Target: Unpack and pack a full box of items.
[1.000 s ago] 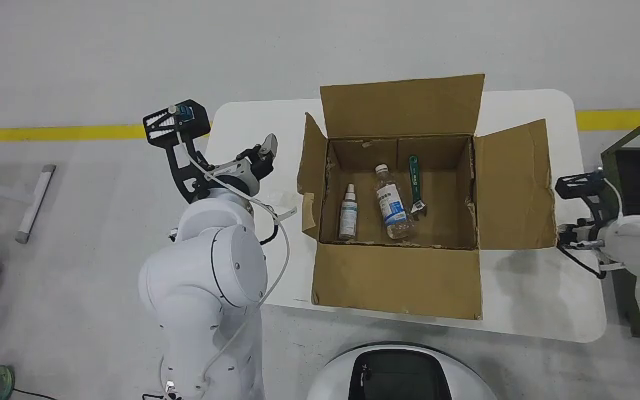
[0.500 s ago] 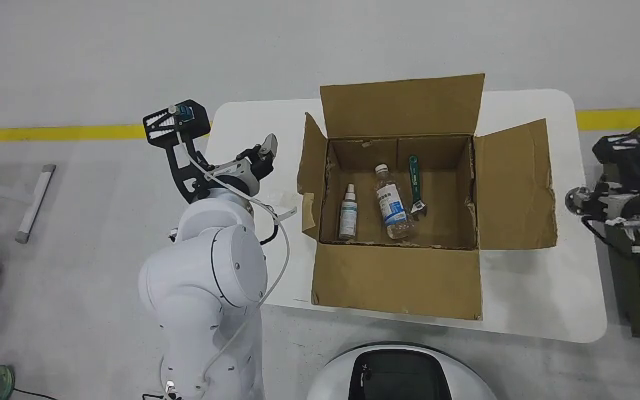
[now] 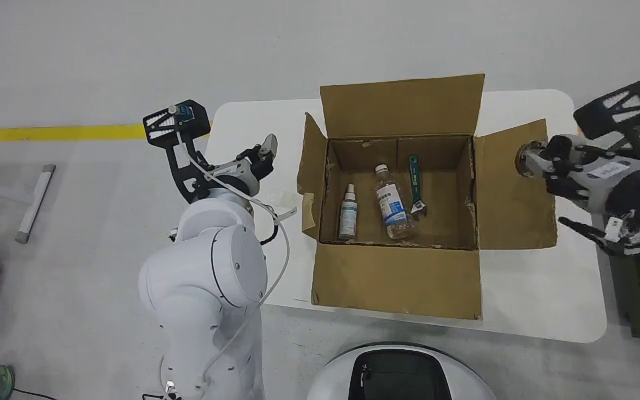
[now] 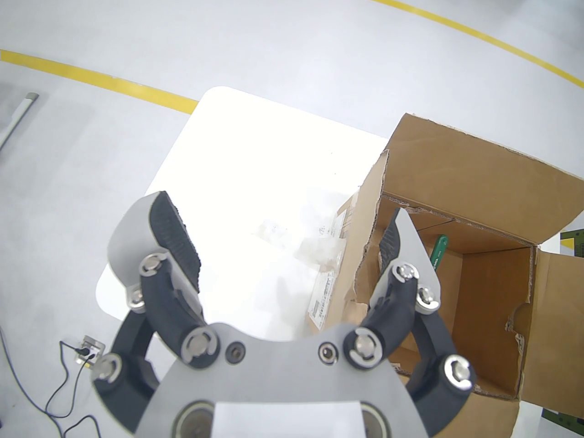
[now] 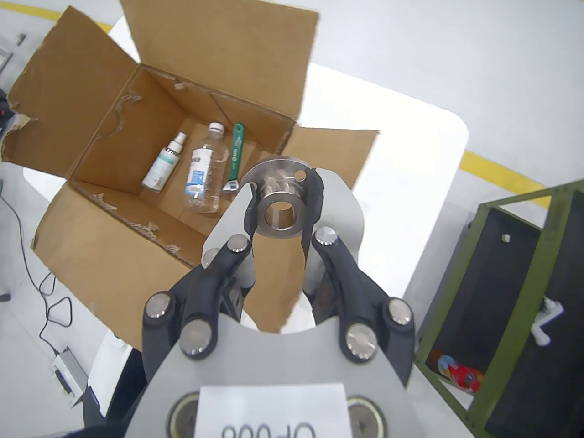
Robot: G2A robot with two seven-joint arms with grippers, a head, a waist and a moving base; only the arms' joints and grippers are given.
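An open cardboard box point(image 3: 400, 105) stands on the white table point(image 3: 250, 120). On its floor lie a spray bottle point(image 3: 348, 212), a clear water bottle point(image 3: 392, 203) and a green wrench point(image 3: 414, 185). My right gripper point(image 5: 280, 193) is shut on a metal flanged hub point(image 5: 279, 214) and hangs over the box's right flap point(image 3: 515, 190); in the top view that hub point(image 3: 524, 158) sits at the flap's far edge. My left gripper point(image 4: 283, 234) is open and holds nothing, above the table's left part beside the box's left flap point(image 4: 351, 248).
A green crate point(image 5: 524, 193) with black bins stands off the table's right side, behind my right arm. A cable and a small adapter point(image 4: 89, 348) lie on the floor to the left. Yellow floor tape point(image 3: 70, 131) runs behind the table.
My right arm has swung up from the table's right edge toward the box, and the metal hub now hangs over the right flap. The left arm has stayed put.
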